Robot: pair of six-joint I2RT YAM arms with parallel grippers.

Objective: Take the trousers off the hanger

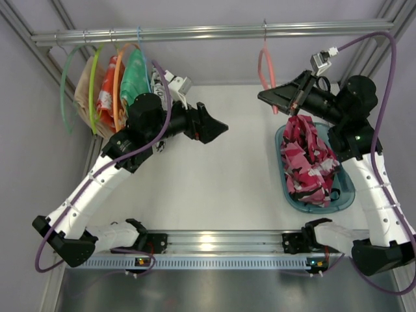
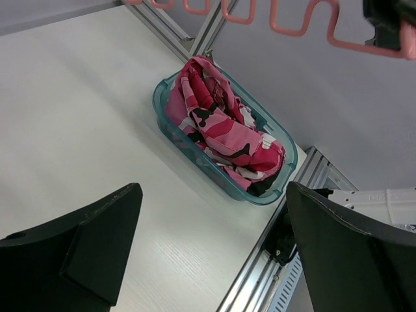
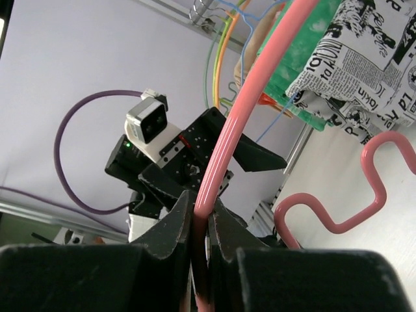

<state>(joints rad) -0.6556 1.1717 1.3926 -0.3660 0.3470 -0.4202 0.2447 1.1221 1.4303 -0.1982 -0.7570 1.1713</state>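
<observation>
The pink camouflage trousers (image 1: 309, 159) lie bundled in a teal basket (image 1: 346, 197) at the right; they also show in the left wrist view (image 2: 221, 127). The salmon-pink hanger (image 1: 266, 71) hangs bare by its hook from the rail (image 1: 214, 31). My right gripper (image 1: 281, 97) is shut on the hanger's arc (image 3: 224, 153); its wavy bar (image 3: 364, 188) shows beside the fingers. My left gripper (image 1: 218, 127) is open and empty over the table's middle, its two fingers (image 2: 78, 244) wide apart.
At the left end of the rail hang green hangers (image 1: 78, 81), an orange hanger (image 1: 118, 75) and other garments, green (image 1: 135, 78) and orange-red (image 1: 107, 91). A newsprint-patterned cloth (image 3: 364, 58) shows in the right wrist view. A metal frame rail (image 1: 221, 242) runs along the near edge.
</observation>
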